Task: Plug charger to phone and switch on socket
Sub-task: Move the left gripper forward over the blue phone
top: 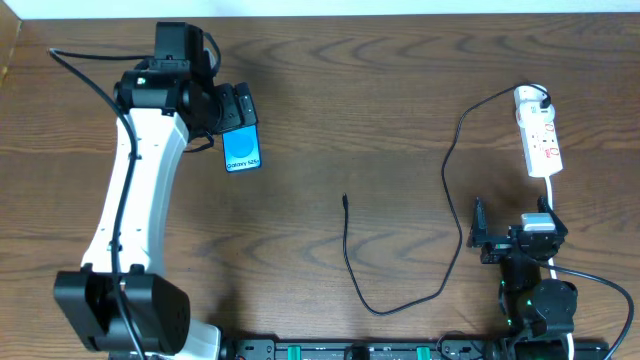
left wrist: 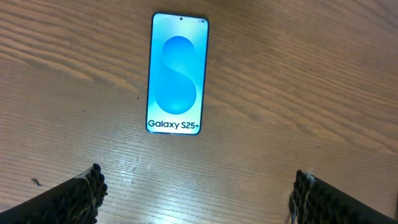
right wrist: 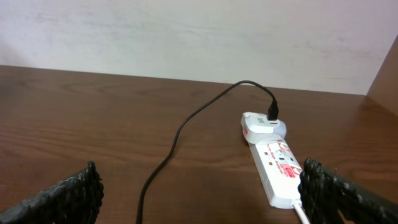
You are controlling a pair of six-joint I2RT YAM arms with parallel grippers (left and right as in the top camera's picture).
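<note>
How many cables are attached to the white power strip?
2. The black charger cable leaves the power strip's far end and curls across the table; the white cord leaves its near end toward the right arm.

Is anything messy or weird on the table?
Nothing looks spilled or broken. One thing is loose: the black charger cable loops across the table, and its tip lies in the middle, apart from the phone, not plugged in.
</note>
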